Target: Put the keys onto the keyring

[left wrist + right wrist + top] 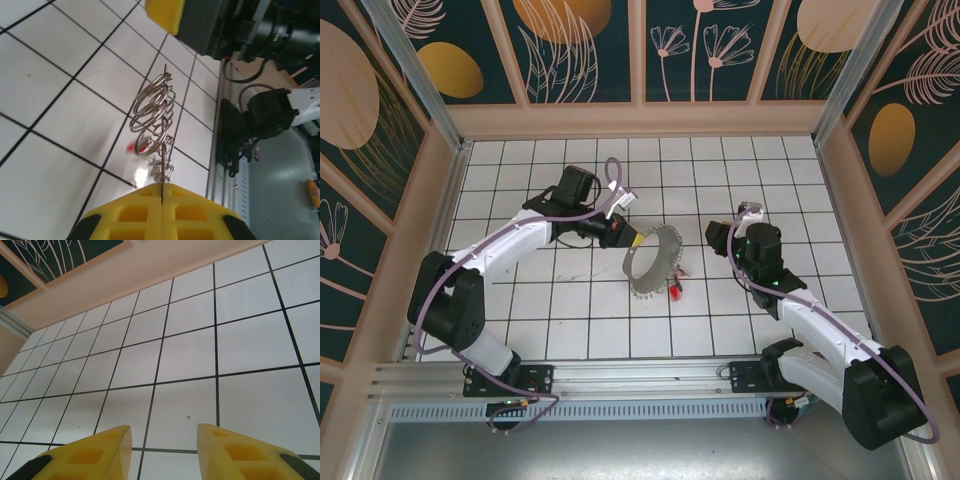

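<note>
The left gripper has its jaws clenched on the thin rim of the keyring. The hoop is held tilted above the tiled floor, with small split rings fringing its edge. The right gripper has its jaws parted and grips nothing, poised over bare tiles just right of the hoop. The red-headed keys hang from the hoop's near edge.

White tiled floor, teal wall panels (floral print, peach frames), metal rail at near edge
</note>
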`<action>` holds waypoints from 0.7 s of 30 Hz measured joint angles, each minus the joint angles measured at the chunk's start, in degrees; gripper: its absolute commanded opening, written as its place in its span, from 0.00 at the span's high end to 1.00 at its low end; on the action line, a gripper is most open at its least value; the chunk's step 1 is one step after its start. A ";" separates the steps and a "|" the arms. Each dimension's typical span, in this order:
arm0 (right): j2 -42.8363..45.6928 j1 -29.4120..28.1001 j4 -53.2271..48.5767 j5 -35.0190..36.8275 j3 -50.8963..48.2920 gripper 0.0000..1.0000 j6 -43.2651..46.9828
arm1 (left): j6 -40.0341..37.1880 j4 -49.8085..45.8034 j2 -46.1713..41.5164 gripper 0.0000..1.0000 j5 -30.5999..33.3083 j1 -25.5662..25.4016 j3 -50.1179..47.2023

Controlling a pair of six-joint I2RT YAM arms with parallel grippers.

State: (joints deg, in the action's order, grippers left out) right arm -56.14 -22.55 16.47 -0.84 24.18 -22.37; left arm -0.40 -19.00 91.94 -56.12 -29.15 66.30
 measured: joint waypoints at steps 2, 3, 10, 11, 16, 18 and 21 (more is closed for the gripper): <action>0.00 0.02 0.02 0.00 -0.46 0.61 -0.02 | 0.61 1.01 0.50 1.00 -1.40 -0.42 0.00; 0.00 0.02 0.02 0.00 -0.72 0.61 -0.02 | 0.96 1.73 0.74 1.00 -2.03 -0.57 -0.15; -0.87 0.04 0.02 0.42 -1.29 0.60 -0.13 | 5.92 7.54 4.79 1.00 -0.61 -0.87 -3.85; -1.38 0.07 0.00 0.46 -1.29 0.61 -0.20 | 6.47 8.26 6.36 1.00 0.04 -0.85 -4.07; -4.52 0.13 -0.70 0.61 -0.81 0.61 -0.26 | 9.79 11.52 11.08 1.00 3.02 1.73 -7.43; -6.05 0.20 -0.98 0.37 -0.22 0.61 -0.31 | 11.26 12.61 11.10 0.97 3.04 4.00 -8.63; -8.37 0.28 -1.38 -0.39 0.85 0.60 -0.44 | 11.67 13.31 11.43 0.96 3.50 7.21 -8.76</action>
State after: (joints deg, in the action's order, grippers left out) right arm -64.51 -22.26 15.09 -1.23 25.04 -22.81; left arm 11.27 -5.69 103.37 -52.62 -21.93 57.54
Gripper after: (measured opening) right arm 0.395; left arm 0.059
